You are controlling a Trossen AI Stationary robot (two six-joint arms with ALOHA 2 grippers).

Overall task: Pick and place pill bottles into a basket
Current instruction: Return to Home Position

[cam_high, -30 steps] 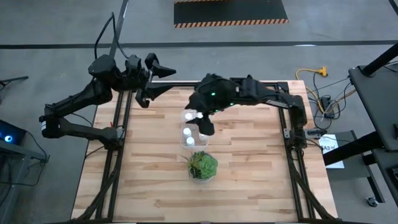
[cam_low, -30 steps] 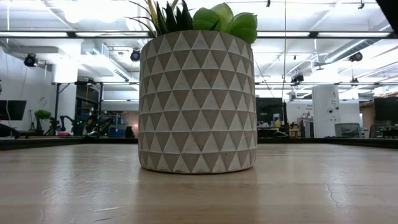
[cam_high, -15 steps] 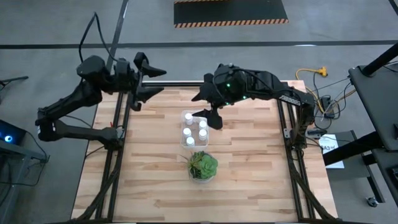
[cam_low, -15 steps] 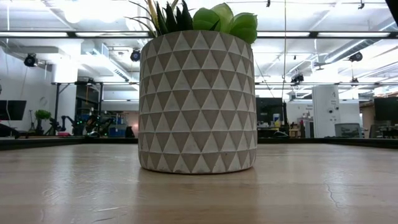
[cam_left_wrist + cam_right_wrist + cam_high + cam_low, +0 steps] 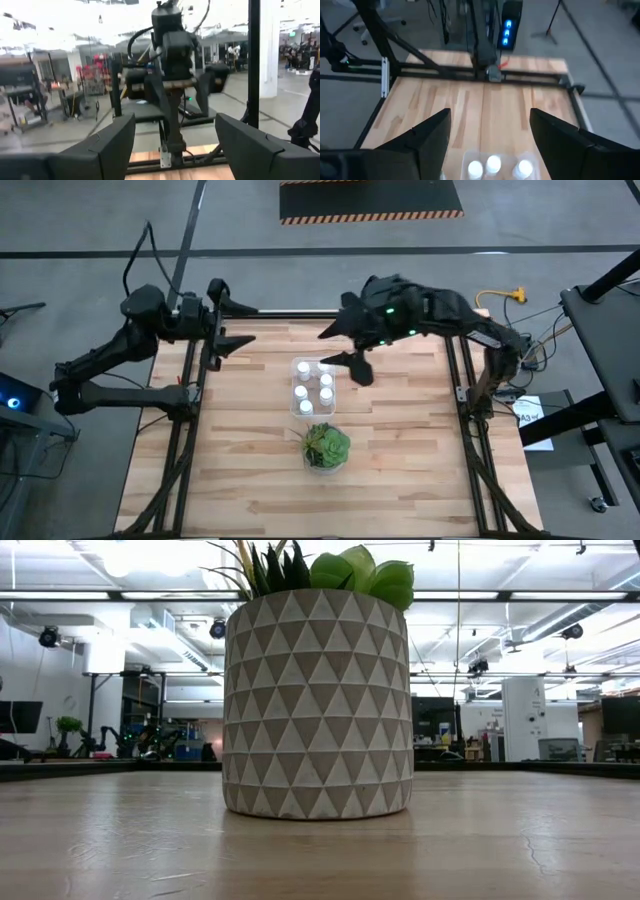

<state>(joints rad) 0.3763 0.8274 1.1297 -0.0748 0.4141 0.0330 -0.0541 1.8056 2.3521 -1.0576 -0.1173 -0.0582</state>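
Pill bottles in basket, left jaws spread — right jaws spread

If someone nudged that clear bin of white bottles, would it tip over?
Probably it slides: the clear bin sits low and flat on the smooth wooden table. It looks like thin plastic, so likely light. The bottles, packed close inside, should hardly topple.

Overhead cam looks straight down on the table, low cam hugs the plant pot at tabletop level, right wrist cam shares overhead's clear bin just ahead of the right gripper.
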